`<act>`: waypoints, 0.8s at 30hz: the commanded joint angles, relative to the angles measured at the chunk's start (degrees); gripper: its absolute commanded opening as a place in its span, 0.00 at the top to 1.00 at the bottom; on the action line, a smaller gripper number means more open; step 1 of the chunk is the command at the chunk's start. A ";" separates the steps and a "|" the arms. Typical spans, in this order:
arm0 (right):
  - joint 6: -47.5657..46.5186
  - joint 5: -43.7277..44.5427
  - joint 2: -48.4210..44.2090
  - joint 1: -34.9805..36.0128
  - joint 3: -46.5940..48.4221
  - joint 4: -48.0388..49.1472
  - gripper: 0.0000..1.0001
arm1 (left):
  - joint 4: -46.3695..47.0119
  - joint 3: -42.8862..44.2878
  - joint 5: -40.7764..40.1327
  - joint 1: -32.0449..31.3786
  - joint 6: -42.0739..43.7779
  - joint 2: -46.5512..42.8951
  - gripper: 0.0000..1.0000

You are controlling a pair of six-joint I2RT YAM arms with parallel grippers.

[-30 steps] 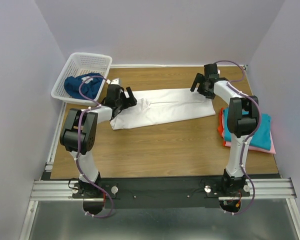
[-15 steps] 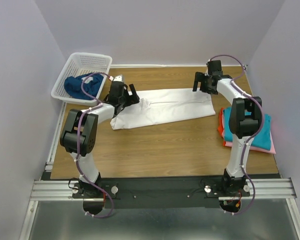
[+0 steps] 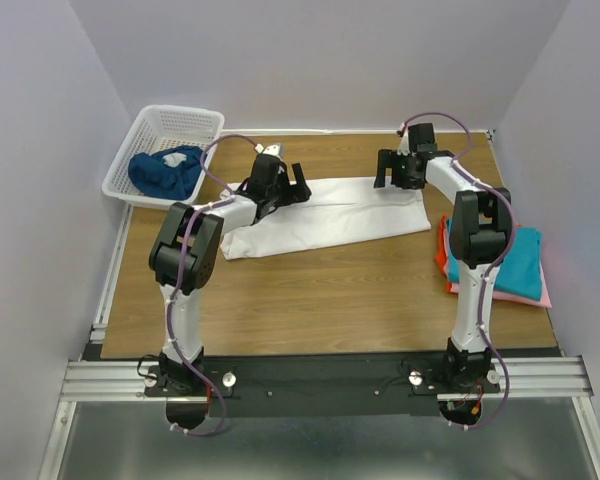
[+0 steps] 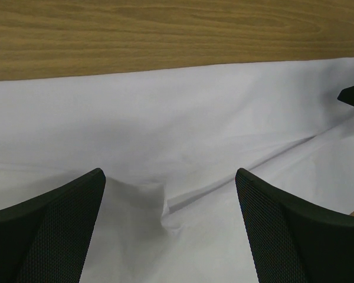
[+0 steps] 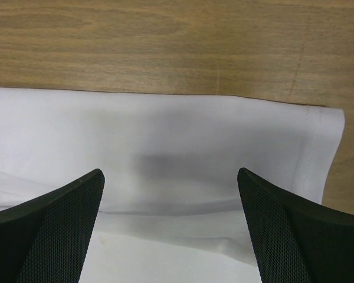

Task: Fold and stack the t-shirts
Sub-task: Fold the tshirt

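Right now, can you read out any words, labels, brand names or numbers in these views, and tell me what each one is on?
None: no view shows text that can be read.
The white t-shirt is plain in the top view and both wrist views.
A small pale patch on the dark blue shirt in the basket may be a tag, but it is too small to read.
The folded stack shows no print.
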 commanded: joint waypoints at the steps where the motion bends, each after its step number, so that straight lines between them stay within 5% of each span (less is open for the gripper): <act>1: 0.06 -1.46 2.27 0.26 -0.02 0.30 0.00 | -1.65 4.43 3.94 -0.24 -0.20 5.15 0.02; 6: 3.75 -2.78 -2.02 0.26 -8.18 1.26 0.00 | -2.79 6.98 4.31 -0.24 -0.29 8.41 0.02; 14: 12.43 2.90 -19.42 4.56 -36.80 4.95 0.00 | -7.54 17.95 6.31 -0.24 -0.03 15.26 0.02; 24: 29.15 3.46 -41.20 27.30 -63.72 4.69 0.00 | -9.73 23.68 9.31 -2.70 0.41 20.01 0.02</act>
